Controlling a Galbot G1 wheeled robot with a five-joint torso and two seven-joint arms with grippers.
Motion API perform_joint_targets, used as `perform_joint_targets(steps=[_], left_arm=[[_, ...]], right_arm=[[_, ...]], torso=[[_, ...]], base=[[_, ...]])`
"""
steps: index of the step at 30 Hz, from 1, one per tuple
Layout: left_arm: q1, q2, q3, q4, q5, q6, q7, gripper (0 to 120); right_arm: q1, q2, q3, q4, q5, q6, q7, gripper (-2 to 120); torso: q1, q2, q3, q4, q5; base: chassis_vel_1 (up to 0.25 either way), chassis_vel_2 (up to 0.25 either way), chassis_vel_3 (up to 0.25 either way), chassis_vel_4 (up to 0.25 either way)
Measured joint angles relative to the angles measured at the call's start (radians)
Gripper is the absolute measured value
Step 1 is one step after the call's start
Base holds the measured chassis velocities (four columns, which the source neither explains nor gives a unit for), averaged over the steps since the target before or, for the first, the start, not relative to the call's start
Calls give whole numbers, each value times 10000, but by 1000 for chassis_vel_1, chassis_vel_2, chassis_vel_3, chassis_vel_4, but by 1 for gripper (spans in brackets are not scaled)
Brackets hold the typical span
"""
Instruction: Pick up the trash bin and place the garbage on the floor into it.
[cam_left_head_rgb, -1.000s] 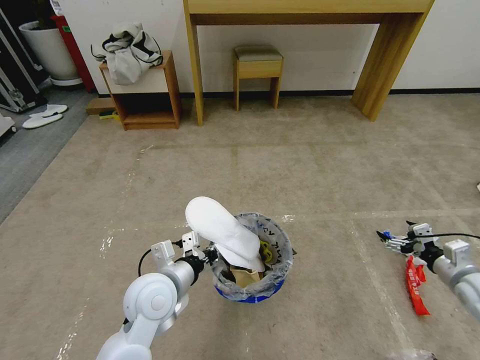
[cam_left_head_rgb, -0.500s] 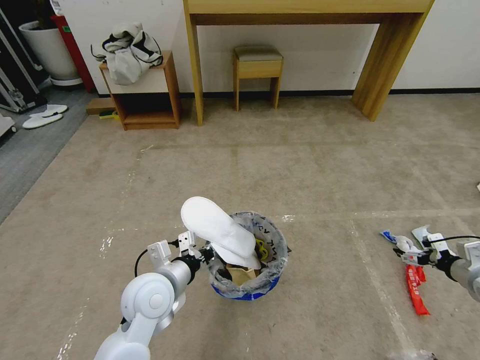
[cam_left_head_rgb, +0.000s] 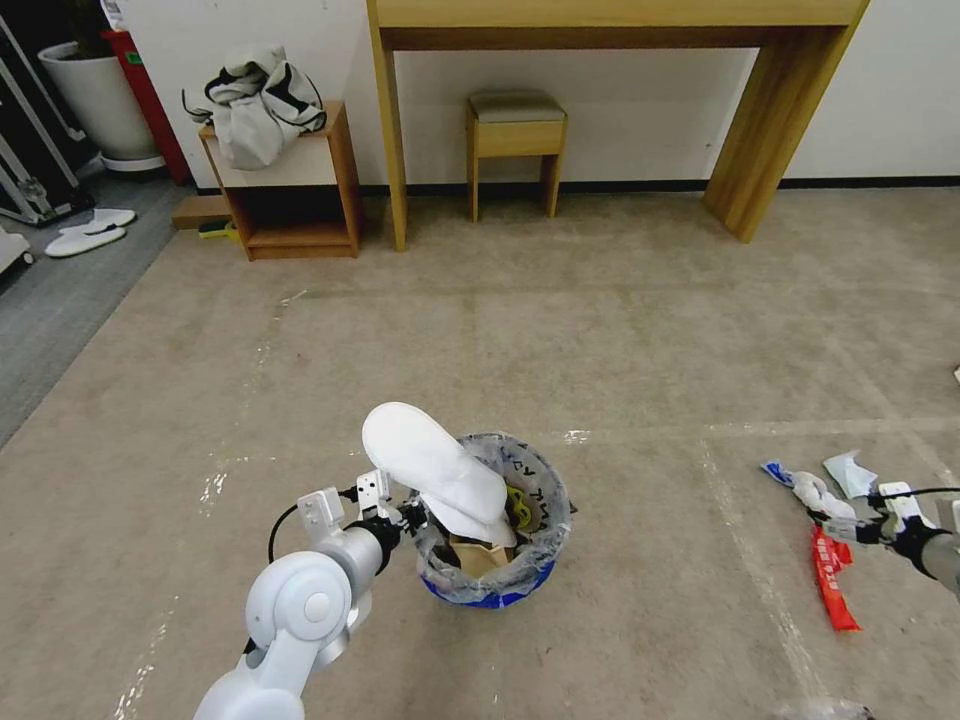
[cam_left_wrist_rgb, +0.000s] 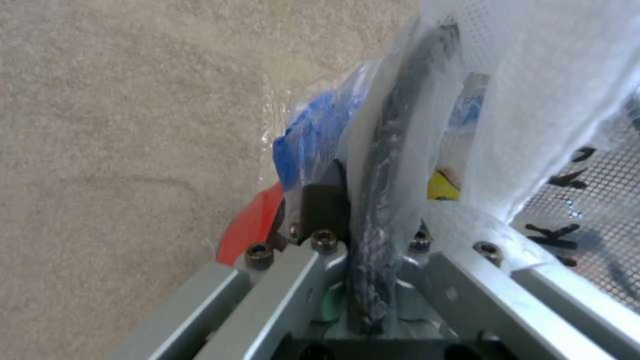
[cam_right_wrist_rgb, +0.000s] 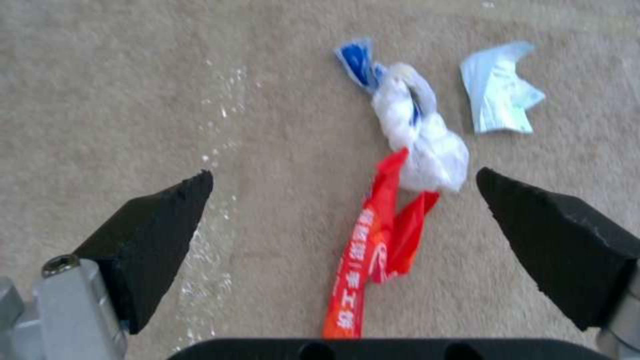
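The left gripper (cam_left_wrist_rgb: 363, 235) had its jaws pinched on the trash bin (cam_left_head_rgb: 497, 585) rim, its blue wall visible from the wrist; one white slipper (cam_left_head_rgb: 430, 470) jutted out; the right gripper (cam_right_wrist_rgb: 347, 245), jaws spread, hung over one red wrapper (cam_right_wrist_rgb: 373, 240) and two crumpled papers (cam_right_wrist_rgb: 420, 135); two slippers (cam_left_head_rgb: 88, 232) lay far left.

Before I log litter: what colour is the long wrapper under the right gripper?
Red wrapper with white writing, clearest in the right wrist view.

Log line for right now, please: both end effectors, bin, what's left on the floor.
left end effector: shut on trash bin rim | right end effector: open above red wrapper | white-blue paper on floor
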Motion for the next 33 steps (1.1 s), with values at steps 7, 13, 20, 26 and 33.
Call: perform_joint_targets(steps=[7,13,20,26,33], left_arm=[[0,77,3,30,-3,-6,0,1],[33,131,-2,29,-10,-10,0,1],[115,218,-43,-46,-41,-11,-6,1],[181,230,-60,-83,-45,-18,-8,1],[168,220,-35,-83,-51,-28,-8,1]], right_arm=[[-143,250,243,-167,-179,61,-45,100],[-85,656,223,-550,-293,83,-13,100],[352,1220,-173,-938,-300,34,216,100],[638,1473,-377,-1221,-356,16,345,100],[1141,1757,-663,-1777,-400,16,494,100]], torso=[[0,0,0,0,-1],[0,0,0,-1,-1],[0,0,0,1,-1],[0,0,0,1,-2],[0,0,0,1,-1]], base=[[0,0,0,0],[0,0,0,0],[0,0,0,0],[0,0,0,0],[0,0,0,0]])
